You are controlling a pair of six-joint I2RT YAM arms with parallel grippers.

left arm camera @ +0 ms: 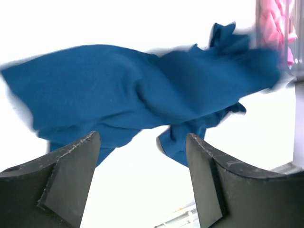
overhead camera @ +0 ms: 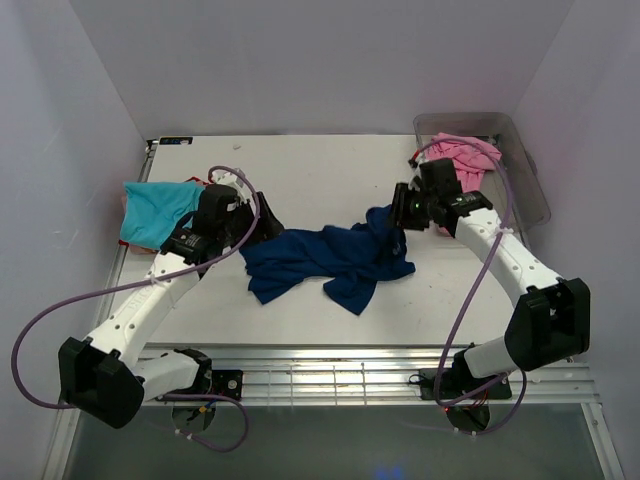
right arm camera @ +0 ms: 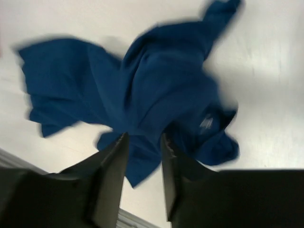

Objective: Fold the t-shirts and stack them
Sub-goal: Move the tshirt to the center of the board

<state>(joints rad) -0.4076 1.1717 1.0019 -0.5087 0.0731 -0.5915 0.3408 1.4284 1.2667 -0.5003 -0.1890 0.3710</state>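
Turquoise t-shirt (overhead camera: 155, 212): folded at the far-left edge of the surface (overhead camera: 320, 170), just behind the left arm (overhead camera: 150, 290).
Left jaws: spread wide with nothing between them. They point right, at the near left end of the navy cloth. In the left wrist view the cloth lies just beyond the tips, apart from them.
Navy t-shirt (overhead camera: 330, 260): crumpled in the middle of the surface, between the two arms.
Long axis: runs across the surface from lower left, near the left jaws, up to a raised twist at the right end.
Nearer side: each arm is close to its own end. The right arm (overhead camera: 500, 250) looks closer, with its jaws right over the twist.
Right jaws: parted by a narrow gap, directly above the shirt's right end. Navy cloth shows through the gap, but motion blur hides whether a fold is pinched.
Pink t-shirt (overhead camera: 470, 158): heaped in the clear tub (overhead camera: 528, 175) at the far right, behind the right arm.
Likely need: a grip at each end to pull the navy shirt flat along that axis.
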